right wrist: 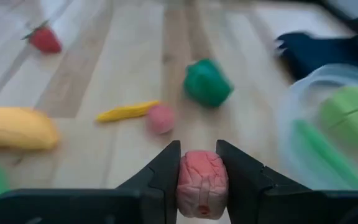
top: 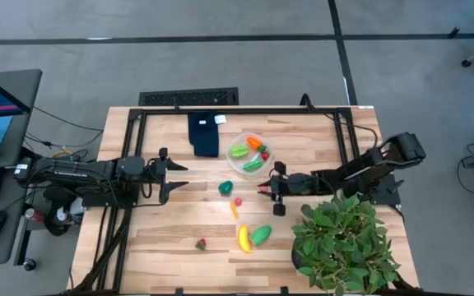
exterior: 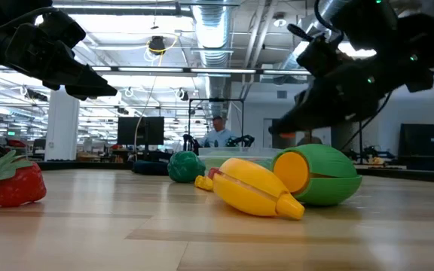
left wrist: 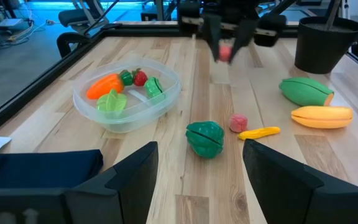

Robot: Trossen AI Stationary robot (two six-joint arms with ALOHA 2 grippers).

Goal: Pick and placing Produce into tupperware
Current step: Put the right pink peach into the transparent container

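The clear round tupperware stands on the table and holds green pieces, an orange carrot and a red strawberry. Loose on the wood lie a dark green piece, a small pink piece, a thin yellow piece, a banana, a green piece and a strawberry. My right gripper hovers just near of the tupperware, shut on a pink-red produce piece. My left gripper waits open, left of the dark green piece. My right gripper pinches the pink-red wrinkled piece between its two fingers, one on each of its sides. The fingers reach in roughly level from the table's right side. The piece is lifted clear of the table.
A dark blue folded cloth lies left of the tupperware by the far edge. A big leafy potted plant stands at the near right corner, close under the right arm. Bare wood lies near the left edge.
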